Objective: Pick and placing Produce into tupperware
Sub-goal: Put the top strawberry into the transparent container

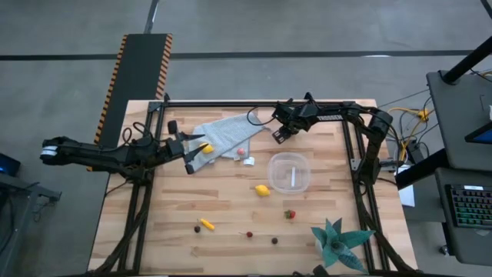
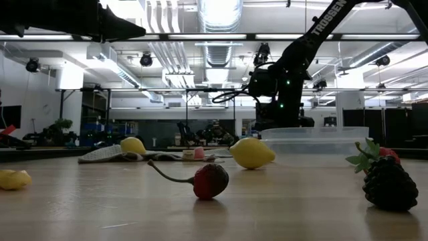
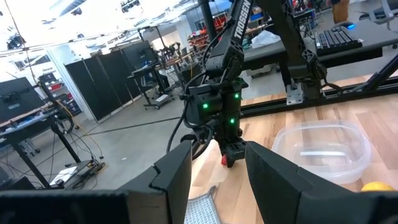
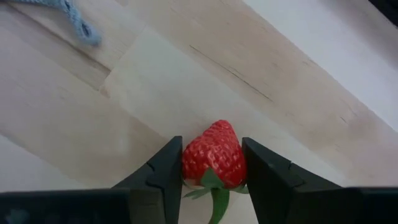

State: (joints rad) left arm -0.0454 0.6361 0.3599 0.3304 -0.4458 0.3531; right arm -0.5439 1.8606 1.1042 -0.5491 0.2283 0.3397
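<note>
- The right gripper pinches a red strawberry between its two fingers, raised above the wooden table beside the grey-blue cloth.
- The tupperware sits on the table near that gripper, with a lemon just beside it.
- The left gripper hangs over the cloth's edge, fingers spread, with another lemon on the cloth below.
- More produce lies scattered toward the table's near edge.

A bright red strawberry with green leaves, dark claw fingers, pale wood surface, yellow lemon, grey-blue cloth, teal spiky plant.
</note>
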